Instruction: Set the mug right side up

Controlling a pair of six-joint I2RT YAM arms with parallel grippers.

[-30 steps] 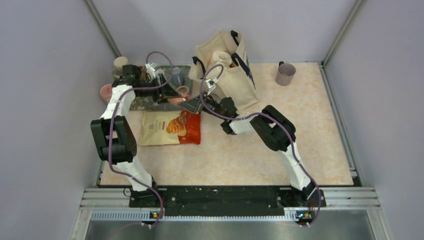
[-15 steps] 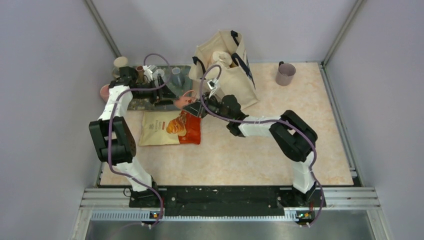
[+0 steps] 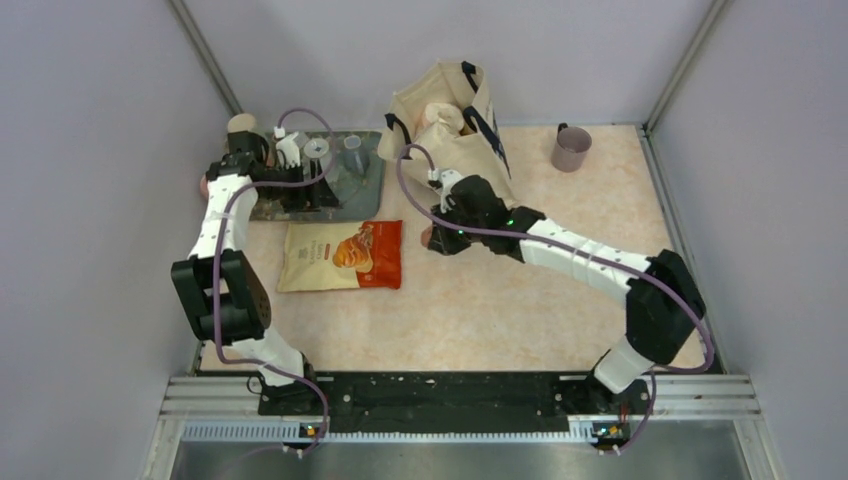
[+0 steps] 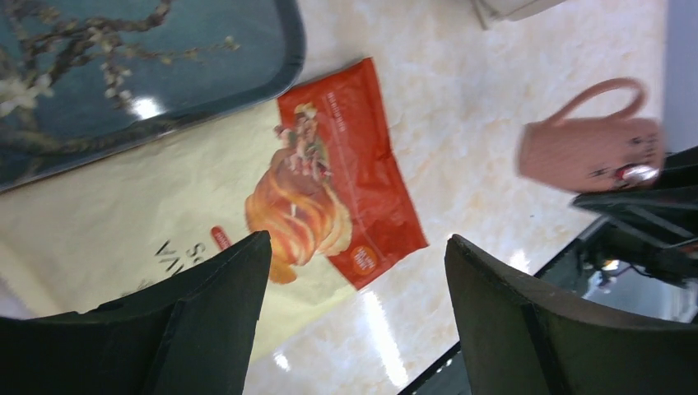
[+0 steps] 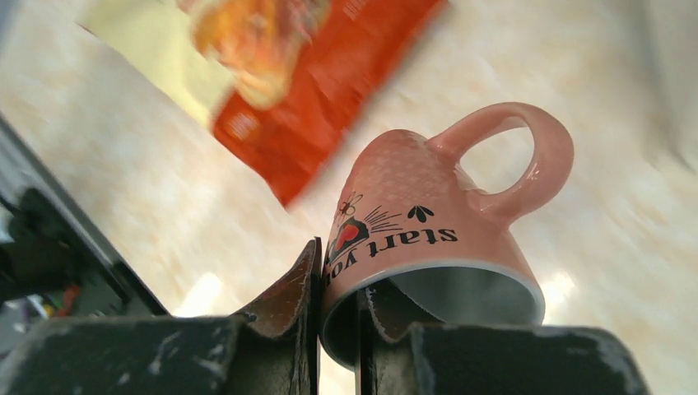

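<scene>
Grips the pink mug (image 5: 428, 222) by its rim with the right end effector (image 5: 339, 276), clenched, one finger (image 5: 288, 296) outside the wall and the other inside the mouth. Holds that mug on its side, handle up and mouth toward the wrist, just past the red end of the snack bag (image 3: 340, 255), close to it yet apart. Holds it lifted off the tabletop. Hangs the left end effector (image 4: 360, 243) released, with nothing between its fingers, above the snack bag's far edge, where the floral tray (image 4: 99, 90) borders it. Shows a small clear cup (image 3: 352, 152) on that tray, beyond the snack bag. Crowds the right wrist against a canvas tote (image 3: 455, 135) standing beyond the snack bag's red end; contact there too hard to judge. Places a mauve mug (image 3: 571, 148) upright, well to the right of the snack bag, near the far corner.
</scene>
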